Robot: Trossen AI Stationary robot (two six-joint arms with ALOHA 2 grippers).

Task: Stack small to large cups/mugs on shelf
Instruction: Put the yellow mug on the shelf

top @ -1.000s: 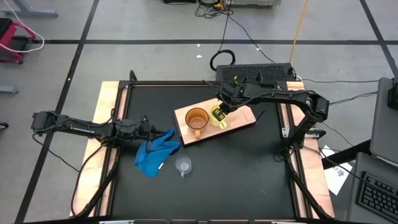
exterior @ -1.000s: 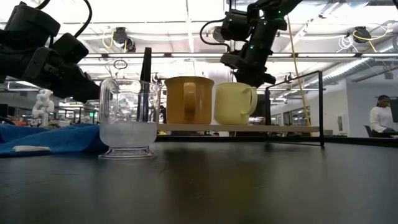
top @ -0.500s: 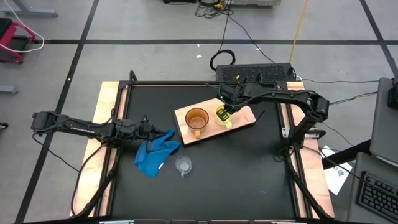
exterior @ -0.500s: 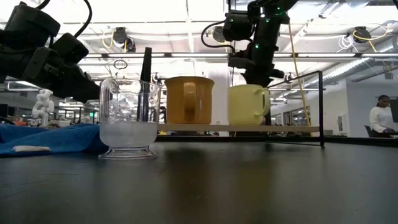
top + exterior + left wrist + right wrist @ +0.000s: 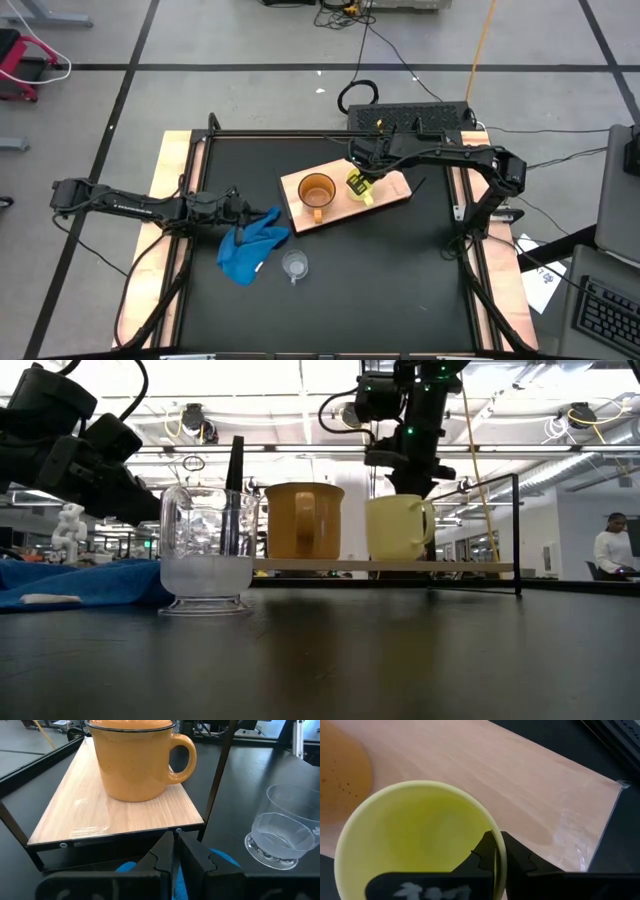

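Pinching the yellow mug's rim, right gripper over the shelf, orange mug beside, left gripper closed at blue cloth.

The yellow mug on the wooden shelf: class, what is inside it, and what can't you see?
The yellow mug looks empty; only the right gripper pinches its rim, one finger inside. The gripper hides part of the inner wall, and the shelf beneath it is covered.

mugs: 2; clear cup: 1; shelf: 1; blue cloth: 1
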